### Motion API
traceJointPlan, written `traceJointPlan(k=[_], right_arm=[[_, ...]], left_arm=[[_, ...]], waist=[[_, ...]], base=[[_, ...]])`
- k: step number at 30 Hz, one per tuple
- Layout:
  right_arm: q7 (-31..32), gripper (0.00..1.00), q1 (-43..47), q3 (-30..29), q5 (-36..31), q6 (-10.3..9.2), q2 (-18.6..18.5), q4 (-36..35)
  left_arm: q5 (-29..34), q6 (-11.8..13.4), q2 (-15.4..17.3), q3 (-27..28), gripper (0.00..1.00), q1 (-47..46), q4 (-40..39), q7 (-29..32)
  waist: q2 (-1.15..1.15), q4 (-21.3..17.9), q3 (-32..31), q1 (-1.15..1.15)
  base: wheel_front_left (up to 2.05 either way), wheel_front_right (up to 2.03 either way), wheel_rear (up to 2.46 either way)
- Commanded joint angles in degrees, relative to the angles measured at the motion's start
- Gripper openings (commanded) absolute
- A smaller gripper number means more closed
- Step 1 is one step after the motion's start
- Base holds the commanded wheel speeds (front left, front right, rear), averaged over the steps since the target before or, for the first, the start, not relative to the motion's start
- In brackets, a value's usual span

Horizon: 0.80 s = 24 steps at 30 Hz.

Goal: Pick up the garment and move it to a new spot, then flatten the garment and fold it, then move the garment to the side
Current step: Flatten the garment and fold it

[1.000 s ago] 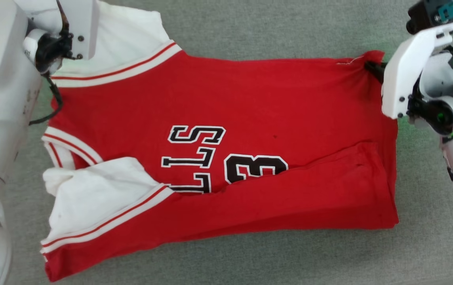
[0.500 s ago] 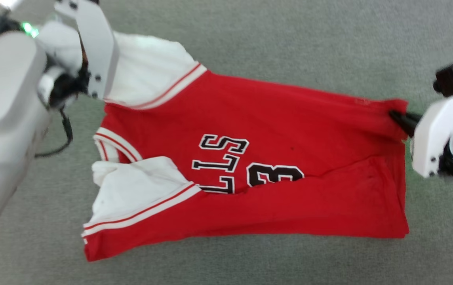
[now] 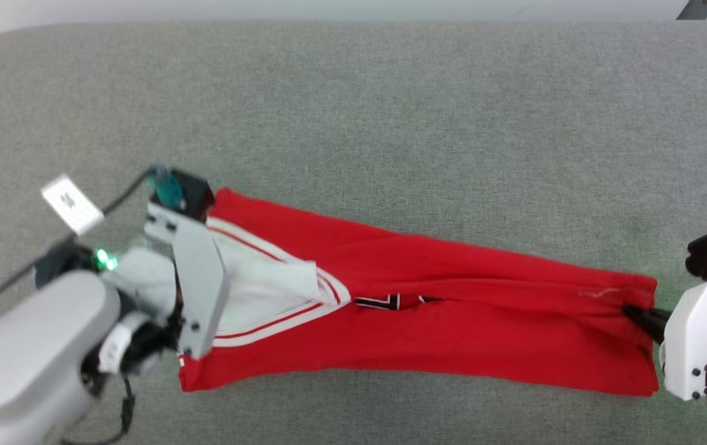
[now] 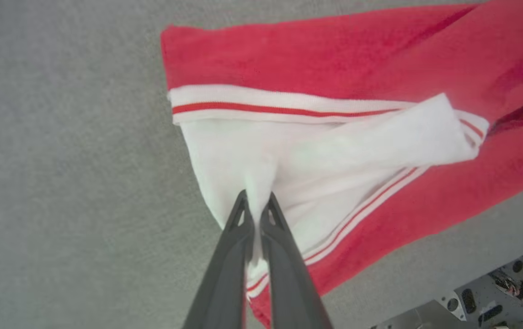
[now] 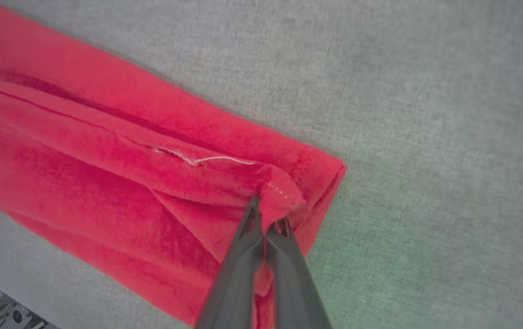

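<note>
We found the garment [image 3: 452,321] drawn out into a long, narrow red band, doubled over lengthwise. It ran across the lower half of the head view from left to right, with its right end a little lower. Its white sleeve [image 4: 252,155] was bunched at the left end, bordered by the striped trim [image 4: 266,108]. A sliver of the dark print [image 3: 390,301] peeked out of a crease near the middle. At the right end we noted a loose white thread [image 5: 206,160] lying on the red cloth close to the hem corner.

The left gripper [image 4: 255,203] had its two dark fingers pressed together on the white sleeve, with cloth pinched between them. The right gripper [image 5: 268,211] was likewise clamped on the garment, its tips closed over a fold of red fabric at the hem corner.

Beneath it all lay the grey fabric surface [image 3: 390,123]. The garment rested on it, except where the grippers held it up. Near the left arm sat a white tag [image 3: 71,204], and a green light [image 3: 104,259] glowed on the wrist.
</note>
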Motion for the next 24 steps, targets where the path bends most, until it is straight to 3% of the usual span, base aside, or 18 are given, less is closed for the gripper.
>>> traceJointPlan(k=[1,5,6,7,8,9,10,11,15,24], right_arm=[[0.3,0.00,0.8,-0.4,-0.8,-0.10,0.7,0.0],[1.1,0.00,1.4,0.3,-0.9,-0.10,2.7,1.6],[1.1,0.00,1.0,0.9,-1.5,-0.10,2.7,2.3],[1.3,0.00,0.8,1.2,-1.4,-0.10,3.2,3.1],[1.1,0.00,0.5,1.5,-1.1,-0.10,3.7,3.8],[0.7,0.00,0.1,1.7,-1.4,-0.10,3.7,4.2],[0.5,0.86,-0.2,2.1,-1.5,-0.10,3.7,4.5],[0.5,1.00,-0.5,2.4,-1.4,-0.10,3.6,4.8],[0.3,1.00,-1.0,2.1,-0.2,-0.10,2.9,4.5],[-0.4,1.00,4.1,-3.6,0.7,-0.10,2.0,1.4]], left_arm=[[-0.3,0.4,-0.1,-0.2,0.00,1.4,-0.4,-0.4],[-1.8,-0.3,-1.4,-0.9,0.00,4.1,1.4,-1.6],[-1.9,-0.8,-1.8,-1.0,0.04,4.2,2.5,-2.0],[-2.3,-1.3,-2.4,-1.0,0.12,4.6,3.7,-2.4],[-2.5,-1.9,-2.8,-1.1,0.25,4.7,4.8,-2.7],[-2.5,-2.4,-3.4,-1.1,0.51,4.6,6.0,-3.4],[-2.7,-2.7,-3.7,-0.7,0.88,4.4,7.0,-3.9],[-2.6,-2.9,-4.1,-0.6,1.00,4.1,7.9,-4.6],[-2.5,-4.1,-4.5,0.0,1.00,3.9,8.9,-6.6],[-0.8,-2.8,-2.1,2.3,1.00,8.7,3.9,-15.9]], waist=[[0.00,0.1,-0.2,0.00],[0.00,-0.1,-0.6,0.00],[0.00,-0.2,-0.8,0.00],[0.00,-0.2,-1.0,0.00],[0.00,-0.3,-1.2,0.00],[0.00,-0.2,-1.6,0.00],[0.00,-0.3,-1.9,0.00],[0.00,-0.2,-2.3,0.00],[0.00,-0.1,-4.4,0.00],[0.00,0.7,-8.9,0.00]], base=[[0.00,0.00,0.00],[0.00,0.00,0.00],[0.00,0.00,0.00],[0.00,0.00,0.00],[0.00,0.00,0.00],[0.00,0.00,0.00],[0.00,0.00,0.00],[0.00,0.00,0.00],[0.00,0.00,0.00],[0.00,0.00,0.00]])
